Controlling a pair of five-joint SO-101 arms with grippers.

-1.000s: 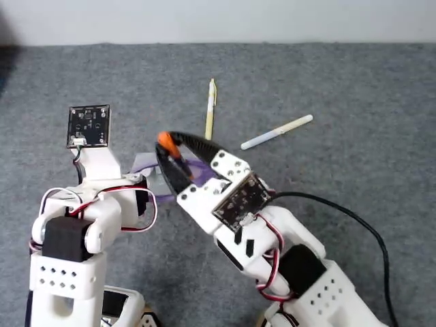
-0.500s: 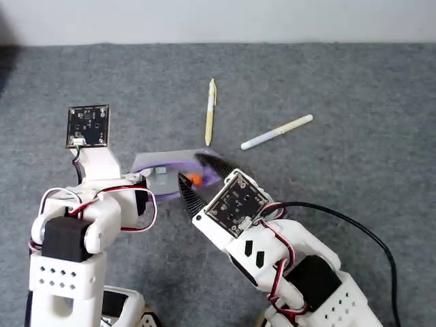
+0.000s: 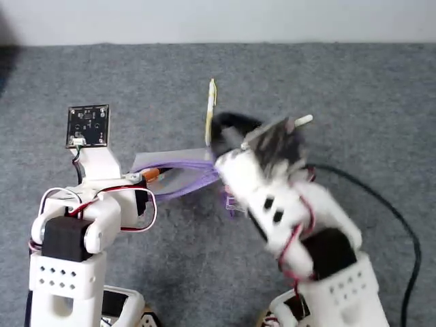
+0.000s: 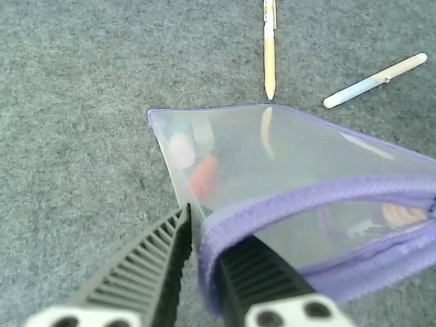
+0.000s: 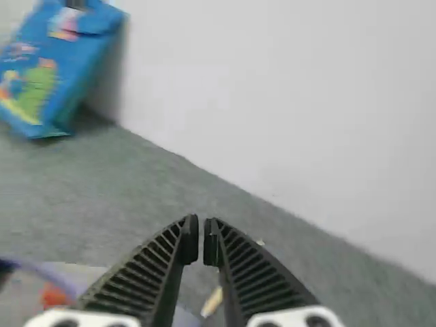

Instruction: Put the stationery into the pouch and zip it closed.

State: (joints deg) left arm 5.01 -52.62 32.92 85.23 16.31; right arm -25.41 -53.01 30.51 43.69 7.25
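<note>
Two pens lie on the grey table (image 3: 354,88) outside the clear, purple-zipped pouch (image 4: 286,163). A yellow pen (image 4: 270,48) sits just beyond the pouch's far edge with its tip pointing at it. A blue-and-cream marker (image 4: 375,80) lies at a slant near that pen, a little farther from the pouch.

The left tool (image 4: 196,225) is clenched on the pouch's near corner, pinching the end of the purple zipper band between its ridged black fingers. The zipper stands open along the pouch's top. Inside the pouch, an orange item (image 4: 203,178) shows through the see-through wall close to the gripped corner.

The right tool (image 5: 201,231) hangs above the table just past the pouch's far edge, over the ground between the yellow pen and the marker. Its fingers are drawn together with only a sliver of space between them, and they grasp nothing. Well away from the pouch, a blue box (image 5: 54,68) leans against the white wall at the table's back.
</note>
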